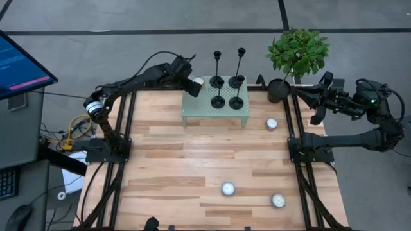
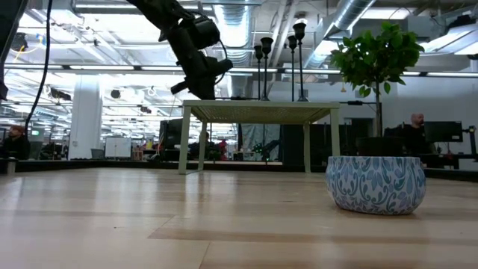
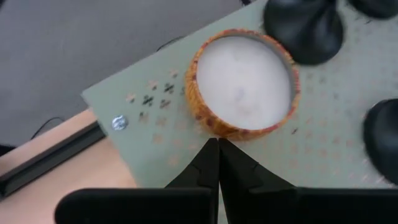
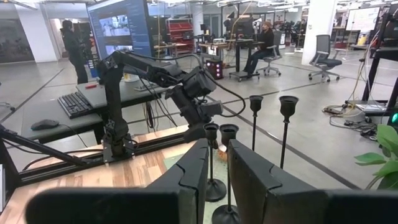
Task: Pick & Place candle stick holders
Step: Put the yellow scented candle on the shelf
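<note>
Candle stick holders (image 1: pixel 227 90) stand on the stand — just beside the clenched, empty left pincer (image 1: pixel 194 85).

Four candle stick holders (image 1: pixel 227 82) are set on a small raised stand (image 1: pixel 214 110) at the table's (image 1: pixel 192 173) far edge; a candle (image 1: pixel 198 81) is placed left of them, a potted plant (image 1: pixel 292 58) to the right.

Candle stick holders (image 1: pixel 227 82) black. Small stand (image 1: pixel 199 110) pale green, perforated clover pattern. Candle tin (image 3: pixel 244 84) orange-patterned, white wax. Bowl (image 2: pixel 376 184) white, blue leaf print. Counter (image 1: pixel 173 179) light wood.
</note>
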You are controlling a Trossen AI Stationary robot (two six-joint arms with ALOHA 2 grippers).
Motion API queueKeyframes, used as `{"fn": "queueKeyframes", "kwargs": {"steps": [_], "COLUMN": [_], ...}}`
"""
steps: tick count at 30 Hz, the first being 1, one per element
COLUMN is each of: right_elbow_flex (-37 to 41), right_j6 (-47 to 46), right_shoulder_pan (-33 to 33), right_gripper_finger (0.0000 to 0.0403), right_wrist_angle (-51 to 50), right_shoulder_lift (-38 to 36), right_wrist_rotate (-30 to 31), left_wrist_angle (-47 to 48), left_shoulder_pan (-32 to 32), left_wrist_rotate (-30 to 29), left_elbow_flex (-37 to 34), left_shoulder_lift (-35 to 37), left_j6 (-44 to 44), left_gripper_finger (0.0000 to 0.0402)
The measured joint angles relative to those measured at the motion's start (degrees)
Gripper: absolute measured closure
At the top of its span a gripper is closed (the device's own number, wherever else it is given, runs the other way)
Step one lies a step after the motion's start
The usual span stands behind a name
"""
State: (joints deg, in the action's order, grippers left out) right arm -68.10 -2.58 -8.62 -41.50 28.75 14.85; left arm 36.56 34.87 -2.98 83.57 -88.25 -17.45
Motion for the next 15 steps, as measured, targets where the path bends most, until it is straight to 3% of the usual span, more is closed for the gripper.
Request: {"fn": "queueKeyframes", "kwargs": {"steps": [15], "right_elbow_flex": [0.0], "right_j6": [0.1], "right_shoulder_pan": [0.0], "right_gripper_finger": [0.0347], "right_wrist_angle": [-0.3], "right_shoulder_lift": [0.0], "right_wrist_rotate": [0.0], "left_wrist_angle": [-6.0], "left_shoulder_pan": [0.3], "left_wrist_rotate": [0.9], "left_elbow_flex": [0.1], "left_shoulder_lift": [-4.3], "left_j6": [-1.2], "left_gripper_finger": [0.0400]}}
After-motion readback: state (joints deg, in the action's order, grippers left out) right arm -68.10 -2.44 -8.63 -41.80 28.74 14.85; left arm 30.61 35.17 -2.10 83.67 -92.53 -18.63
